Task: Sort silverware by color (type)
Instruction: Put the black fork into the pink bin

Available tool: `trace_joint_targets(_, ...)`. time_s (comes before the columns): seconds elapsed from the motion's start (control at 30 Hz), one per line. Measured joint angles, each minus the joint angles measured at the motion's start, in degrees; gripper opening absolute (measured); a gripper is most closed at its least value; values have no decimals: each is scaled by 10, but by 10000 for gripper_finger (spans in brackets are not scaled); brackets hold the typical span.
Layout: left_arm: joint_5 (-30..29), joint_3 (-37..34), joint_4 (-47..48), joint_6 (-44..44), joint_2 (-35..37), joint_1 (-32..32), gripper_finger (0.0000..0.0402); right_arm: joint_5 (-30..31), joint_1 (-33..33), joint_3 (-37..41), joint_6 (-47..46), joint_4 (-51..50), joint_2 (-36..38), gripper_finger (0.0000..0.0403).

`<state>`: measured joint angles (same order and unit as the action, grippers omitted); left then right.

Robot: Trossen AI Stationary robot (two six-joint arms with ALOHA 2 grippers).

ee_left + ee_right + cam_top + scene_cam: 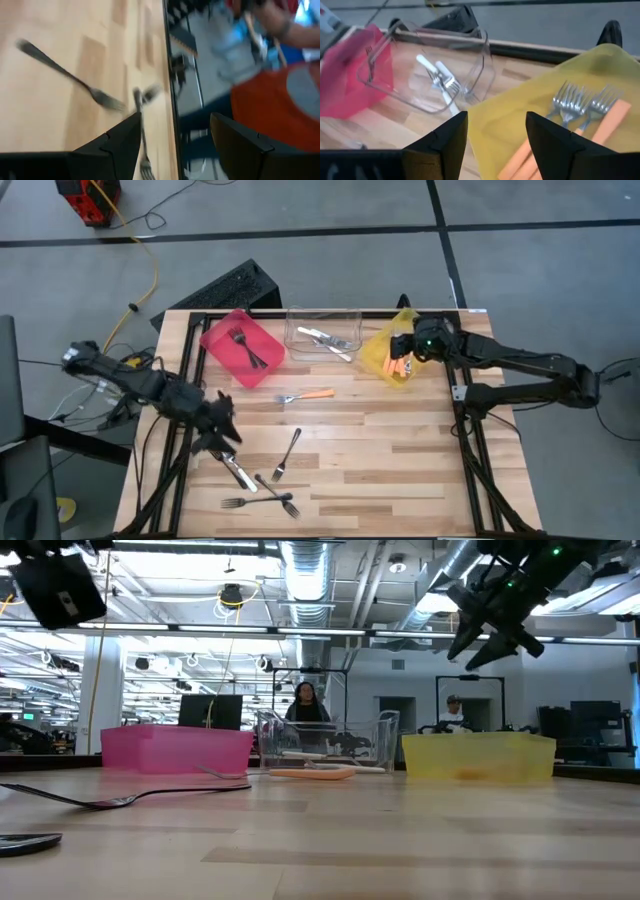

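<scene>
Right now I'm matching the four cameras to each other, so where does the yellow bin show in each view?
High view: yellow bin at the table's far edge, under the right gripper.
Low view: right of centre.
Left wrist view: not in it.
Right wrist view: fills the right side, holding orange-handled forks.
Shared landmark: the clear bin beside it.

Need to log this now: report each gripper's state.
Left gripper: open, empty, above the loose forks.
Right gripper: open, empty, over the yellow bin.
</scene>
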<state>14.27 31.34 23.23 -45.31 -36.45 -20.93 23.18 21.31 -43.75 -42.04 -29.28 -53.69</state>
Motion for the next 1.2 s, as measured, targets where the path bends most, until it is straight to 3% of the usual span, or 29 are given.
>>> trace_joint_targets(0.13, -15, 30, 2, 16, -65, -74, 220, -1, -13, 0, -1, -5, 0, 225)
trace_joint_targets(0.27, -73, 55, 32, 54, -127, -143, 220, 0, -18, 0, -1, -4, 1, 225)
trace_joint_targets(0.57, -135, 57, 39, 53, -255, -258, 220, 0, -18, 0, -10, -3, 0, 225)
trace_joint_targets(0.93, -251, 57, 97, 53, -346, -300, 220, -1, -18, 0, -19, -3, 0, 225)
trace_joint_targets(1.2, -217, 57, 79, 74, -408, -302, 220, -6, -18, 0, -22, -3, 0, 225)
